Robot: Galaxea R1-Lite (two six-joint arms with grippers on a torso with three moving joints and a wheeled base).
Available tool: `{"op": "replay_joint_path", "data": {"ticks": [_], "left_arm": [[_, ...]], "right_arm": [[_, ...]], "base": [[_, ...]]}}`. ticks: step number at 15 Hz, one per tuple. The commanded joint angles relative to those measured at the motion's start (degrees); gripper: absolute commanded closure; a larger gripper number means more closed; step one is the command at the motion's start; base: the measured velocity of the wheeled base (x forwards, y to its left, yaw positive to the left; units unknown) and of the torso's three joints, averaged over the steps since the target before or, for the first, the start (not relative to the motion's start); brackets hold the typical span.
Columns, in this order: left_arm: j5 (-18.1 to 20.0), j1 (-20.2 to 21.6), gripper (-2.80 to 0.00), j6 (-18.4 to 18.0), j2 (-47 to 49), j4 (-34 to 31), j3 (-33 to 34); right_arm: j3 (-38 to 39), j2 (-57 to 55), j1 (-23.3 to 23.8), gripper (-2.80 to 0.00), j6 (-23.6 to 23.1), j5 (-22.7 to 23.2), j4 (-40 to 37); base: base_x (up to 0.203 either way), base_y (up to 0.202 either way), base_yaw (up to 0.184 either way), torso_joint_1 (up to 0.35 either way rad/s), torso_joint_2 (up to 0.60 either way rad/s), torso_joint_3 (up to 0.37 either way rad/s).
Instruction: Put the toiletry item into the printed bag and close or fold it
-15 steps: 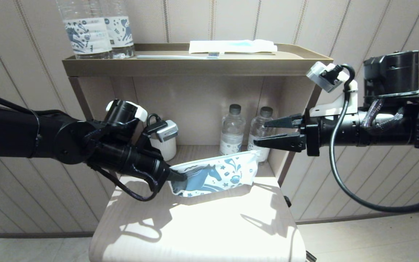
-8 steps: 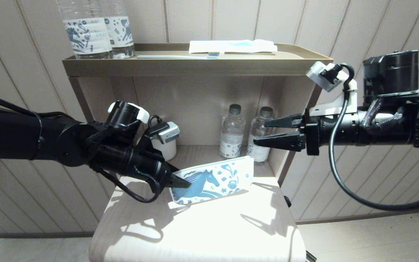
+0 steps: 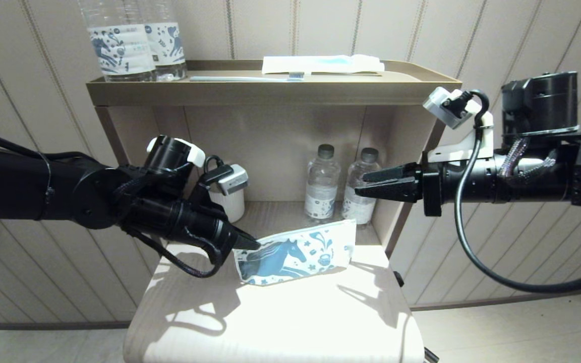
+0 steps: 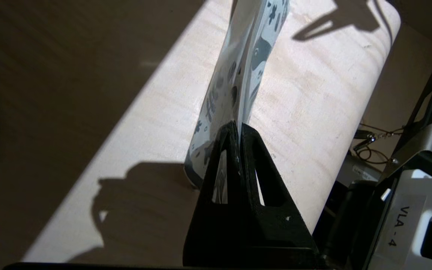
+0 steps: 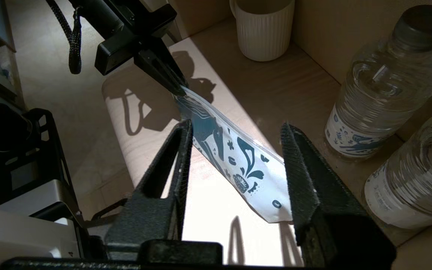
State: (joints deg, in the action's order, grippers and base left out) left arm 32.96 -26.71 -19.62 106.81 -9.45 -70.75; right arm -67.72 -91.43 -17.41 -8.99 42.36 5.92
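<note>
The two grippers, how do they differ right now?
The left gripper is shut on the printed bag's end; the right gripper holds nothing, jaws apart. Left sits low over the wooden shelf, angled down; right hangs level above the bag's other end. Both are black with tapered fingers.

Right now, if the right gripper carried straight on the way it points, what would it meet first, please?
Probably the printed bag, ahead of and below the right gripper in the head view, though depth is unclear; its wrist view suggests a line dipping toward the printed bag.
</note>
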Motion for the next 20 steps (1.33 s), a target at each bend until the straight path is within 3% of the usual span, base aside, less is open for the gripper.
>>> {"op": "replay_joint_path", "data": {"ticks": [1,8,9,17,20], "left_arm": [[0.2,-0.1,0.00,-0.2,-0.4,0.0,-0.4],[0.2,-0.3,0.00,0.0,0.1,0.0,-0.5],[0.2,-0.2,-2.80,0.1,0.3,0.0,-1.0],[-0.3,-0.3,-2.80,1.3,-5.2,-0.7,-0.9],[-3.9,-1.7,-2.80,1.6,-10.6,-0.5,2.9]], "right_arm": [[0.1,-0.2,0.0,0.00,-0.2,0.3,0.1],[0.0,-0.2,0.0,0.00,-0.1,0.4,0.0],[0.0,-0.2,0.0,0.00,-0.1,0.4,0.0],[0.6,-0.1,-0.1,0.00,-0.4,0.3,0.1],[0.4,0.1,0.0,0.00,-0.3,0.4,0.1]], "base": [[0.000,0.000,0.000,0.000,0.00,0.000],[0.000,0.000,0.000,0.000,0.00,0.000],[0.000,0.000,0.000,0.000,0.00,0.000],[0.000,0.000,0.000,0.000,0.00,0.000],[0.000,0.000,0.000,0.000,0.00,0.000]]}}
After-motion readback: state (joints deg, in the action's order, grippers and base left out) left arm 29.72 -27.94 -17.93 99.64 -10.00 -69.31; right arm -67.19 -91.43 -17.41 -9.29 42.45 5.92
